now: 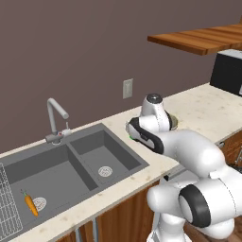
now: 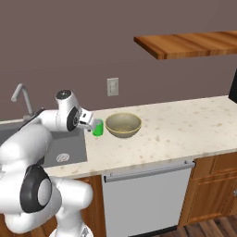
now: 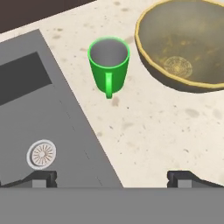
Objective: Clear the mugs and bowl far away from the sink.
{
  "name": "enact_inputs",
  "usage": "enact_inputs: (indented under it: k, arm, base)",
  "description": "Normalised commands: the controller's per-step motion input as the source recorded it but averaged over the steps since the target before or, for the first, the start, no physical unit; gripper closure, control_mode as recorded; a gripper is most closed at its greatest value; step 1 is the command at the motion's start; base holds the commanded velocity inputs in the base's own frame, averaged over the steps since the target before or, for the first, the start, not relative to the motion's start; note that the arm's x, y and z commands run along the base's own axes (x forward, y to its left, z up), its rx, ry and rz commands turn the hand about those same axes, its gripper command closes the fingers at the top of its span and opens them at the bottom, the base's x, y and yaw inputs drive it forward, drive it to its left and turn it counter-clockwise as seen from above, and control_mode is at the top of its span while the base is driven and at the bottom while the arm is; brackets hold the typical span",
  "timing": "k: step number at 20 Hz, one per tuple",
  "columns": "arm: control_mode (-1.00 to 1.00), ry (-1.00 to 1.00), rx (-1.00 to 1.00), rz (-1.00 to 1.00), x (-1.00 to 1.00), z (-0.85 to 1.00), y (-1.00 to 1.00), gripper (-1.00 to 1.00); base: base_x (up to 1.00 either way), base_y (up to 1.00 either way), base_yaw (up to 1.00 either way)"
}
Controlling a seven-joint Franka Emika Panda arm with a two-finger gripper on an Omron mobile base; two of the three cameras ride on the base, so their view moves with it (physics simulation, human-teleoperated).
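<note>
We're lining up on small green cylindrical mug (image 3: 108, 64) by sink edge; tool (image 3: 112, 178) jaws apart, nxt: drop & clamp.

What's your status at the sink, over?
Pincer open, empty, above counter. Mug upright between sink and bowl, untouched. Nothing blocking the mug.
</note>
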Motion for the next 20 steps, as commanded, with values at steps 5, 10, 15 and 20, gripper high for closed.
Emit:
enact_inputs:
  k: [5, 10, 15, 20]
  arm:
    - [-1.00, 0.00, 0.00, 0.00, 0.34, -0.07, 0.00, -1.00]
    - [-1.00, 0.00, 0.00, 0.00, 0.32, -0.12, -0.01, -1.00]
    - [-1.00, 0.00, 0.00, 0.00, 0.06, -0.18, -0.09, -1.00]
    - [-1.00, 0.00, 0.00, 0.00, 0.01, -0.21, -0.01, -1.00]
  base:
    - [0.00, 0.00, 0.00]
    - [0.00, 0.00, 0.00]
    - [0.00, 0.00, 0.00]
    - [0.00, 0.00, 0.00]
